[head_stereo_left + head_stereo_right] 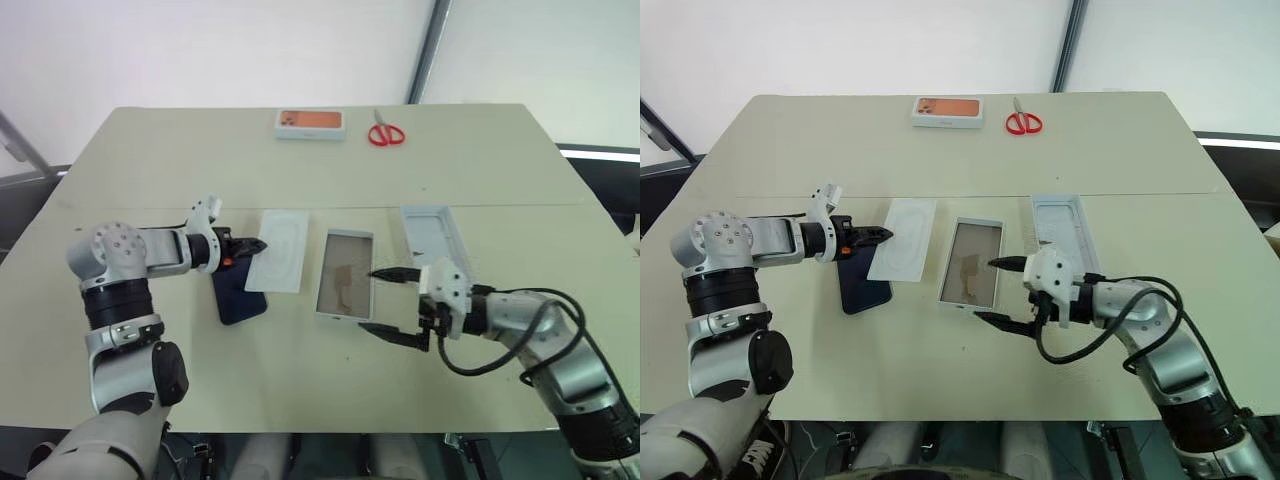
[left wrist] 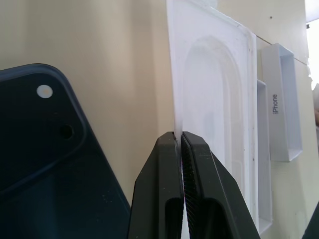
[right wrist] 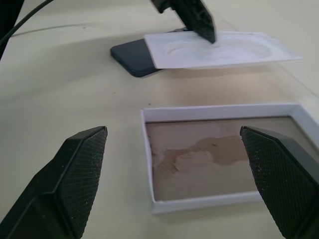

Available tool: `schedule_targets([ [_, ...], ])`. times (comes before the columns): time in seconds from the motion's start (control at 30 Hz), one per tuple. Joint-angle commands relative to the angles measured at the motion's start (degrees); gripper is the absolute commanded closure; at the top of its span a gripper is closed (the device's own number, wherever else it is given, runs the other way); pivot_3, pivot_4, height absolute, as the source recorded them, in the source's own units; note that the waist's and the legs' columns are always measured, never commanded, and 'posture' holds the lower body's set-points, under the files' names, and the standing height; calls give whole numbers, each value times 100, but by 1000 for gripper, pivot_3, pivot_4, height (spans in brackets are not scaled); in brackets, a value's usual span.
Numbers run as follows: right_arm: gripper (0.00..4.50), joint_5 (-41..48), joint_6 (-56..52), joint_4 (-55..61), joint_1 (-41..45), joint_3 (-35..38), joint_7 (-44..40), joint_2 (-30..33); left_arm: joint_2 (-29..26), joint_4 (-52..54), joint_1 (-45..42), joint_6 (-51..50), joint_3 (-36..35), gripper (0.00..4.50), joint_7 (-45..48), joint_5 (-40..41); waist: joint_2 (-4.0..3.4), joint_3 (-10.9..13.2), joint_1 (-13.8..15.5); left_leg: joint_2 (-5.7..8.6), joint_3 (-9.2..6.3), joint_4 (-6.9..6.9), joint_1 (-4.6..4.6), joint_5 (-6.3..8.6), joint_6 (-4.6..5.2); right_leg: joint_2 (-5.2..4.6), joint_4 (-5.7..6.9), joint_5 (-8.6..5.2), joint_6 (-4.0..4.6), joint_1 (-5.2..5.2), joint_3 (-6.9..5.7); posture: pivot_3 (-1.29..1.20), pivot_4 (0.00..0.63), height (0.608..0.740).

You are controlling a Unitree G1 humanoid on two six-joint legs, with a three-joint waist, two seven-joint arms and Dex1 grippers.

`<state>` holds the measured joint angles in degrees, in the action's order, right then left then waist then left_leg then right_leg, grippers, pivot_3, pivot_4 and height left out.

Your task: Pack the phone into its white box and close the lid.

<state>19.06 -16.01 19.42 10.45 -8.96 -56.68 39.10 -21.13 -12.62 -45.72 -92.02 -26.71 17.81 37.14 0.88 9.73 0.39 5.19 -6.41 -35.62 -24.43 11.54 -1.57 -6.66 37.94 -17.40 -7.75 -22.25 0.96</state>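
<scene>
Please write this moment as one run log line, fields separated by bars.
left claw: shut on thin white insert | right claw: open, by shallow white cardboard box | slim navy-blue phone: on table

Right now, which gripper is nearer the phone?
Left. The left gripper, shut on the thin white insert, is just above the phone. The right gripper, open, is across the white box from it.

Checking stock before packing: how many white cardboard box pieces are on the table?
3: the white box mid-table, the lid to its right, and an orange-faced box at the far edge beside the scissors.
</scene>
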Motion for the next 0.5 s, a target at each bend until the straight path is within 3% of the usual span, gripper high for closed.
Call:
schedule_targets([
  [0.03,0,-255,-204,-235,322,-423,-4,-170,18,276,-152,-48,-180,4416,-39,127,0,0,-5,0,0,0,0,-1,-2,0,1,0,0,-1,0,0,150,740],
  [0.13,0,-617,-319,-664,614,-825,60,-360,194,434,-74,-48,-184,4416,-88,125,1,0,-2,0,0,1,-1,-3,-4,0,1,0,0,-3,0,0,150,740],
  [0.23,857,-822,-277,-828,719,-1000,45,-428,358,620,-18,-48,-233,4500,-109,144,1,0,13,1,0,-1,-2,-3,-5,0,2,0,0,-3,0,0,150,740],
  [0.47,4316,-985,-97,-786,731,-1112,-152,-409,771,1026,161,-48,-228,4500,-263,190,1,0,7,1,0,-1,-3,-3,-6,0,2,0,0,-4,0,0,150,740],
  [0.5,4419,-968,-4,-741,697,-1119,-209,-419,873,1077,178,-48,-239,4500,-307,214,1,0,7,1,0,-1,-2,-3,-6,0,2,0,0,-3,1,0,150,740],
])
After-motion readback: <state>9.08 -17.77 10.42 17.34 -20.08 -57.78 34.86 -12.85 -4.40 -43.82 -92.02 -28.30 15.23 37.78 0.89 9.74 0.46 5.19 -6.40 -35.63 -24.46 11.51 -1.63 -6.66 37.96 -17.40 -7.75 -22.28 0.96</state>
